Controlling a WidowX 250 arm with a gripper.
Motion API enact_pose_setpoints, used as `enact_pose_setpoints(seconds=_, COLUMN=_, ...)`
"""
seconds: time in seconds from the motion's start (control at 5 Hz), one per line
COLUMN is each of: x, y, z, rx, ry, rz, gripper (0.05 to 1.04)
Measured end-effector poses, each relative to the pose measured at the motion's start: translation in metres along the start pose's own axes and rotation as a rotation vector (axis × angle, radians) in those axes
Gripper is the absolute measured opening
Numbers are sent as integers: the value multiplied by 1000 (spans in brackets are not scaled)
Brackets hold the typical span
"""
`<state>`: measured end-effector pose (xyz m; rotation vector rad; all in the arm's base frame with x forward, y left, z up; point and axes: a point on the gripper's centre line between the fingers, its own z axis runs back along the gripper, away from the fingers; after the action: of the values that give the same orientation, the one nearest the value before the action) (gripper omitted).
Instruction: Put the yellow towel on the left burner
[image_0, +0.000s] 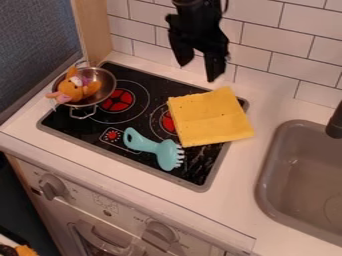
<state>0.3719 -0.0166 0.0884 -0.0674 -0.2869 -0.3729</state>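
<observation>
Yellow towel (210, 118) partly covers right burner (167, 121)

black arm (192, 6), thin dark cable (226, 6), black two-fingered end effector (197, 71)

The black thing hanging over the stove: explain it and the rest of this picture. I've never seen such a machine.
That is a robot arm ending in a gripper, a two-fingered hand. Its fingers are apart and hold nothing. A fixed camera looks down at a slant on a toy kitchen.

On the black stove top, a yellow towel partly covers the right burner and reaches onto the counter. A turquoise utensil lies in front. At the left, a metal pot holds an orange toy. The sink is at the right.
</observation>
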Motion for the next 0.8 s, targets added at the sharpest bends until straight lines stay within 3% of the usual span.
enact_pose_setpoints(seconds=0.4, x=-4, y=-22, z=-34, rx=-43, ry=78, rz=-64, gripper=1001)
enact_pose_setpoints(seconds=0.8, x=-11, y=-20, z=-59, rx=-31, ry=150, rz=-78, gripper=1001)
